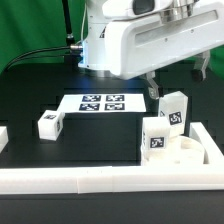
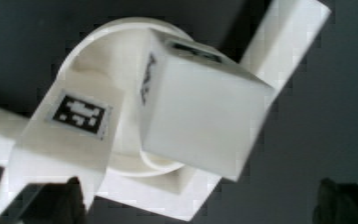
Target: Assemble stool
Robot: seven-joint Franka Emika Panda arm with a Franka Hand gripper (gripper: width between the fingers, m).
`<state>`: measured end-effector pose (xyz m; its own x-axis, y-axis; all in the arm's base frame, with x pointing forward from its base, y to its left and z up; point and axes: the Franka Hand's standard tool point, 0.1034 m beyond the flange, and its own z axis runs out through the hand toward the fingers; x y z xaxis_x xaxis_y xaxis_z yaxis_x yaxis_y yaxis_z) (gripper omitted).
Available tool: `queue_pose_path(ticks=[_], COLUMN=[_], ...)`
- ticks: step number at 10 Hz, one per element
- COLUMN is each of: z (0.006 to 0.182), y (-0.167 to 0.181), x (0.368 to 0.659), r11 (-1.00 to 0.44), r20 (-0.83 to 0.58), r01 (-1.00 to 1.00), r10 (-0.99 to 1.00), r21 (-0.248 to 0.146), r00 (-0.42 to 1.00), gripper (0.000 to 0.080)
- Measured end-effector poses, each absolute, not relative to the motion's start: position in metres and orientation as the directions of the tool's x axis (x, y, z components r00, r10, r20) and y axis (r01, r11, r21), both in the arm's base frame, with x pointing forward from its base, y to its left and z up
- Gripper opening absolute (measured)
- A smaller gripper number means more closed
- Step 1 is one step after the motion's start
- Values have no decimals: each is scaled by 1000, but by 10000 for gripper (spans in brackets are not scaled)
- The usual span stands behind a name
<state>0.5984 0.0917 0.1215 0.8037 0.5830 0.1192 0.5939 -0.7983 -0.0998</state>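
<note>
Seat (image 1: 185,152) sits in the corner of the border rails (image 1: 90,182), at 4 o'clock from the marker board (image 1: 100,102) in the exterior view. One tagged leg (image 1: 157,138) stands upright on the seat's 9 o'clock edge. A second, tilted leg (image 1: 175,108) is at the seat's 12 o'clock side, leaning over rather than square. I can't tell how deep its foot sits in the recess.

Gripper (image 2: 197,200) hangs directly above that leg. The jaws are spread wide and released, with the fingertips (image 2: 43,200) well clear of its faces and nothing held.

My read is that the step is seating leg two. To do it well:
- come straight down and centre on the leg before closing
- grip its flat faces, not its corners
- bring it upright first, then press and twist
- let the rail corner take the reaction load
- keep clear of the tagged leg just beside it

The loose leg (image 1: 50,124) lies out at 9 o'clock, well apart, for later.
</note>
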Motion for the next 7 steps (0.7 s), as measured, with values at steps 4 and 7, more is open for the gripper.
queue_pose_path(ticks=[4,7], z=[125,124], y=[90,83], x=[602,603], r11=[-554,-359], r20=[110,92], r01=[832,933], r10=[826,930], r21=[-22,18], r00=[553,356], gripper=[648,648])
